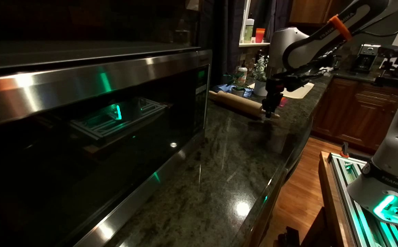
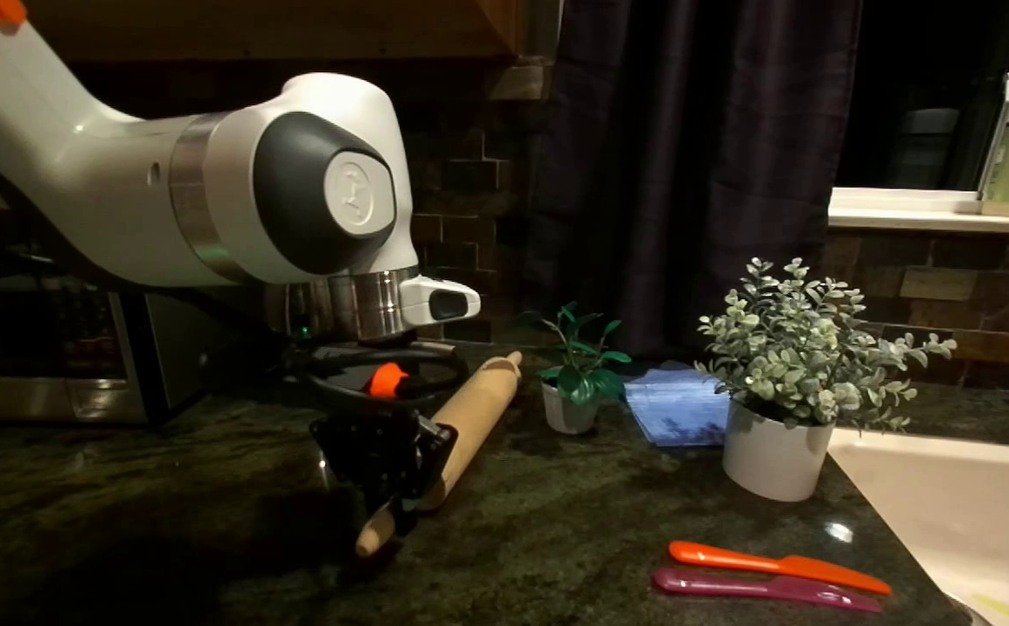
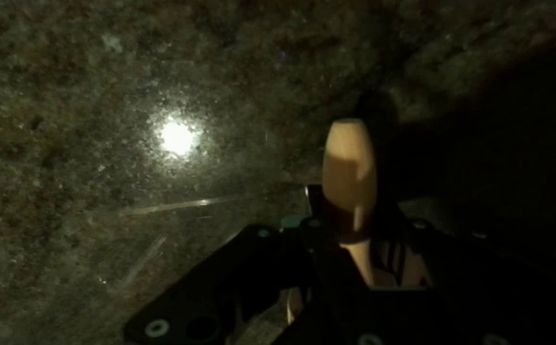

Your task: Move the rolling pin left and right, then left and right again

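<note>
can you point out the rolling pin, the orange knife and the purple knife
Rolling pin [image 2: 474,421]: in an exterior view, on the wooden barrel.
Orange knife [image 2: 775,565]: in an exterior view, about where handle meets blade.
Purple knife [image 2: 758,589]: in an exterior view, on the handle near the blade.

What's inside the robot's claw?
One handle of the rolling pin, with its end poking out. In the wrist view, the claw hides the spots where it grips, plus most of the pin's thick middle.
</note>
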Controlling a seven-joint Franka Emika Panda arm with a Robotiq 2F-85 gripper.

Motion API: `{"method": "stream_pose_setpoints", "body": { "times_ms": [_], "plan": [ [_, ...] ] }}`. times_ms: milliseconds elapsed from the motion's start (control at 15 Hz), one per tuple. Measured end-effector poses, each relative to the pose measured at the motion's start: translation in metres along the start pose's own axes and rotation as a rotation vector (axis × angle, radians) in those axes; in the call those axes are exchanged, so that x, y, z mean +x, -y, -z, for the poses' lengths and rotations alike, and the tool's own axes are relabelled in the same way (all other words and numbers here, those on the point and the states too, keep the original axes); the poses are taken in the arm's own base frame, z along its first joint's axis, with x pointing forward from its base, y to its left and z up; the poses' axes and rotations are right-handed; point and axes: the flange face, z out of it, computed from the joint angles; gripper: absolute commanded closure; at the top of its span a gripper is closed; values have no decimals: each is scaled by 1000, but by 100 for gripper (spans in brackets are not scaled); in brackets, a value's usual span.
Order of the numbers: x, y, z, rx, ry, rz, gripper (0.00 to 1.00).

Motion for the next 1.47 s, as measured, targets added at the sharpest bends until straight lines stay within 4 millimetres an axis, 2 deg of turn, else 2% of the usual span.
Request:
{"method": "stream_pose_setpoints", "body": {
  "times_ms": [400, 933, 1467],
  "plan": [
    [-2, 25, 3, 6, -5, 153, 93],
    [-6, 46, 6, 7, -11, 287, 93],
    [-11, 51, 5, 3, 10, 335, 93]
  ]
}}
